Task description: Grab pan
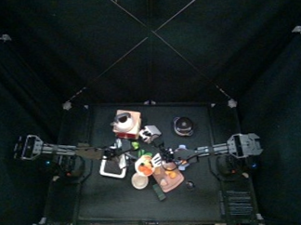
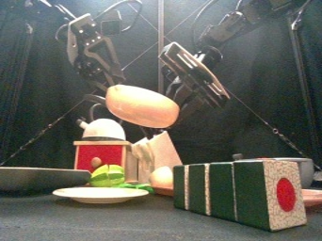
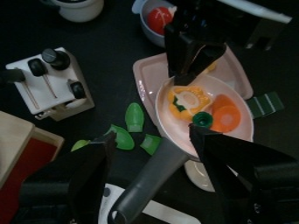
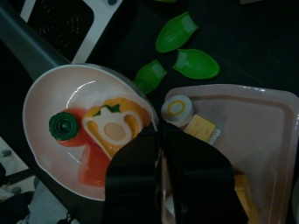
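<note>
Nearest us stands a blocky green-and-white thing [image 2: 239, 193] with a red dot. Our left hand [image 3: 158, 156] is spread wide over the pan's grey handle and the right hand [image 4: 163, 149] is pressed nearly together. The round, metal-rimmed pot [image 1: 183, 125] sits farther back on the surface, apart from both.

Dim light inside the black curtains [image 1: 40, 53] leaves the overhead picture murky, while a warm glow from above brightens the front view, and near jaws blur darkly in both wrist views.
</note>
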`<state>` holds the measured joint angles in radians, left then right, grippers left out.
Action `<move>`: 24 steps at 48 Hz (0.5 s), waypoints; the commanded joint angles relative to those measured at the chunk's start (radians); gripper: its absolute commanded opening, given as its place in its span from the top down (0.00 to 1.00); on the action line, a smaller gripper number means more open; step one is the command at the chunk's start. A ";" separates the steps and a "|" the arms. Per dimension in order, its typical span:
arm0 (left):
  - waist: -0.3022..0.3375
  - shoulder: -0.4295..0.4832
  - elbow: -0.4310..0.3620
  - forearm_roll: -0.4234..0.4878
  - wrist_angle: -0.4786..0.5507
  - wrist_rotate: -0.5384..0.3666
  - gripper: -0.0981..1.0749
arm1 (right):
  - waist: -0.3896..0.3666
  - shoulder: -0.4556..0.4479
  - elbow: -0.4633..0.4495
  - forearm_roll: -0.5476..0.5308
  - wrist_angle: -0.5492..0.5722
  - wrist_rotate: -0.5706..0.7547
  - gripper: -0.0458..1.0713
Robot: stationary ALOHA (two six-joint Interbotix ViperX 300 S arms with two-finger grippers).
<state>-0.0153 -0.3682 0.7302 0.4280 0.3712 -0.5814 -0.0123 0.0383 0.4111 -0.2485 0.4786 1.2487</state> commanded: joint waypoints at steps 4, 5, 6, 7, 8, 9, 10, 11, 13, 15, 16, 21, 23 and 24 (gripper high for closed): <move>-0.003 0.055 -0.051 0.005 0.005 0.002 0.07 | -0.005 -0.012 -0.037 -0.003 -0.002 0.000 0.84; -0.003 0.063 -0.055 0.005 0.008 0.002 0.07 | -0.005 -0.011 -0.038 -0.003 -0.002 0.000 0.84; -0.003 0.074 -0.060 0.005 0.014 0.002 0.07 | -0.005 -0.009 -0.038 -0.003 -0.002 0.000 0.84; -0.003 0.080 -0.064 0.005 0.018 0.002 0.07 | -0.005 -0.009 -0.038 -0.003 -0.002 0.000 0.84; -0.003 0.084 -0.067 0.005 0.025 0.002 0.07 | -0.005 -0.009 -0.038 -0.003 -0.002 0.000 0.84; -0.002 0.092 -0.069 0.005 0.032 0.000 0.07 | -0.005 -0.008 -0.038 -0.003 -0.002 0.000 0.84; -0.003 0.097 -0.072 0.005 0.040 0.002 0.07 | -0.005 -0.008 -0.038 -0.003 -0.003 0.000 0.84; -0.003 0.104 -0.074 0.005 0.049 0.000 0.07 | -0.005 -0.008 -0.038 -0.003 -0.002 0.000 0.84; -0.003 0.115 -0.077 0.005 0.067 0.000 0.07 | -0.003 -0.006 -0.040 -0.003 -0.002 0.000 0.84; -0.003 0.127 -0.078 0.005 0.078 -0.002 0.07 | -0.003 -0.006 -0.040 -0.002 -0.002 0.000 0.83; -0.003 0.133 -0.080 0.005 0.083 -0.002 0.07 | -0.005 -0.006 -0.040 -0.002 -0.002 0.000 0.84; -0.003 0.158 -0.084 0.005 0.089 -0.002 0.08 | -0.006 -0.006 -0.040 0.000 -0.002 0.000 0.84; -0.003 0.164 -0.086 0.005 0.089 -0.002 0.09 | -0.006 -0.006 -0.040 0.000 -0.002 0.000 0.84; -0.003 0.167 -0.087 0.005 0.089 -0.002 0.09 | -0.006 -0.005 -0.040 0.000 -0.002 0.000 0.84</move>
<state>-0.0184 -0.2040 0.6673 0.4295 0.4602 -0.5844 -0.0138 0.0522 0.4004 -0.2485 0.4801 1.2487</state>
